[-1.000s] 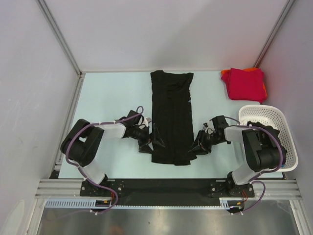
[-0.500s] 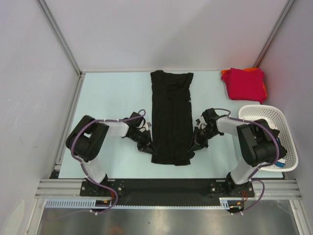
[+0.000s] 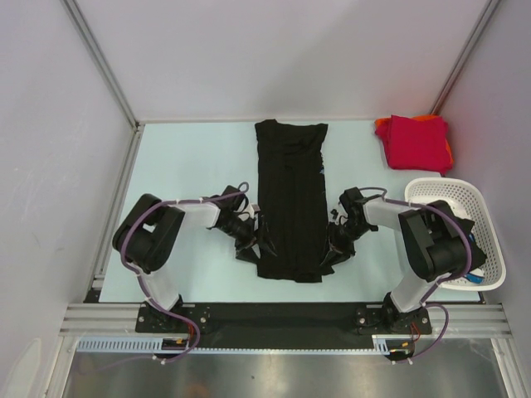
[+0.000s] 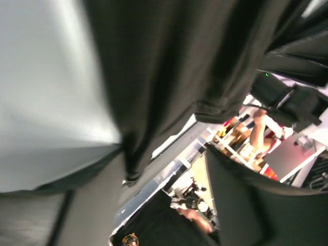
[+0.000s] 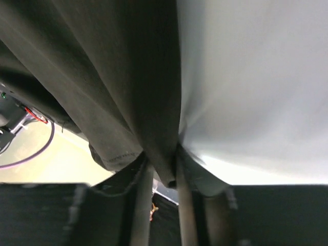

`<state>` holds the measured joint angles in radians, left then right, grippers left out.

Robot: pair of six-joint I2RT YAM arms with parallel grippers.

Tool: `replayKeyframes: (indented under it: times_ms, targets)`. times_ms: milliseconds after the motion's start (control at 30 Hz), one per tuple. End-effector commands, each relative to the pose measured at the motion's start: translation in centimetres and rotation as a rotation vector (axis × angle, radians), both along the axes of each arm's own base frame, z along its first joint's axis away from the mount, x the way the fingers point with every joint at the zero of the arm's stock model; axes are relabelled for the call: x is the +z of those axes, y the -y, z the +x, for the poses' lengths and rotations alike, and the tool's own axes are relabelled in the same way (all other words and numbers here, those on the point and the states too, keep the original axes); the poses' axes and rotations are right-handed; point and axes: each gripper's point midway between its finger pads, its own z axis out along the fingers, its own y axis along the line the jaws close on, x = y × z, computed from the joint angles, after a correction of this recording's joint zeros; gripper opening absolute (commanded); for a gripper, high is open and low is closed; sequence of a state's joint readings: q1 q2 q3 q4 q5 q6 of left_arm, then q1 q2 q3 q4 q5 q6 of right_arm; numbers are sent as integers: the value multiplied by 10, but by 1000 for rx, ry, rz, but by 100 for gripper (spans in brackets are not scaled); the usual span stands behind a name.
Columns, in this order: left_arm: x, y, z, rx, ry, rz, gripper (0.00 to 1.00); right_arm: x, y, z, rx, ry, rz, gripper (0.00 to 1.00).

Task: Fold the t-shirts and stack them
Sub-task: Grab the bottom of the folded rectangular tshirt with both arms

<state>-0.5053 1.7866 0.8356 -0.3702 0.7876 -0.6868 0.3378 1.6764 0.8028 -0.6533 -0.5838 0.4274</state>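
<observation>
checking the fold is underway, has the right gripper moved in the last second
Yes. The right gripper has turned a little, its fingers staying at the right edge of the black t-shirt.

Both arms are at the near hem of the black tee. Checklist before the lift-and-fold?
1. Right gripper pinching the black t-shirt: not yet, cloth sits between its slightly open fingers in the wrist view.
2. Left gripper pinching the same hem: not yet, its fingers are wide open.
3. Shirt lies as one straight narrow strip: ok.
4. Nothing lying on the far half of the strip: ok.
5. Red t-shirt on the orange t-shirt, far right, apart from the black one: ok.
6. White basket clear of the lift: cannot tell, it sits close beside the right arm.
</observation>
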Motion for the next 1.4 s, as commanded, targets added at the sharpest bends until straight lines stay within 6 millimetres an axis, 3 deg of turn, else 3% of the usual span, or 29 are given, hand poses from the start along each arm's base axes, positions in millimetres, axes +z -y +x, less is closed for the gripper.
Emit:
replayKeyframes:
  times_ms: [0,133,433,900,1000,1033,1100,1133,1200,1233,1367]
  targets:
    - [-49,-43,-7,-21,53,275,85,8,4,-1,18,9,-20,32]
    - [-50,-48,-13,-24,47,294,92,15,10,-1,16,32,-33,43]
    - [-63,-56,-28,-35,-21,331,92,-2,18,-13,0,-5,-47,46]
    - [-62,-35,-15,-53,20,273,89,-18,-14,-8,-33,10,73,46]
    - [-63,-35,-16,-59,14,272,70,-23,-18,-8,-28,-10,75,45]
    - [-64,-36,-17,-62,9,272,49,-24,-19,-7,-26,-14,71,42]
    - [-67,-38,-19,-68,5,280,27,-25,-20,-5,-18,-28,52,29]
    - [-68,-39,-21,-73,-2,279,4,-25,-19,-3,-11,-25,43,22]
    - [-69,-40,-23,-76,-8,286,0,-22,-17,3,-10,-11,9,4]
    - [-69,-41,-24,-80,-4,290,0,-22,-15,5,-8,-4,-8,0]
    - [-57,-47,-20,-84,46,314,0,-7,-10,9,-6,26,-48,0]
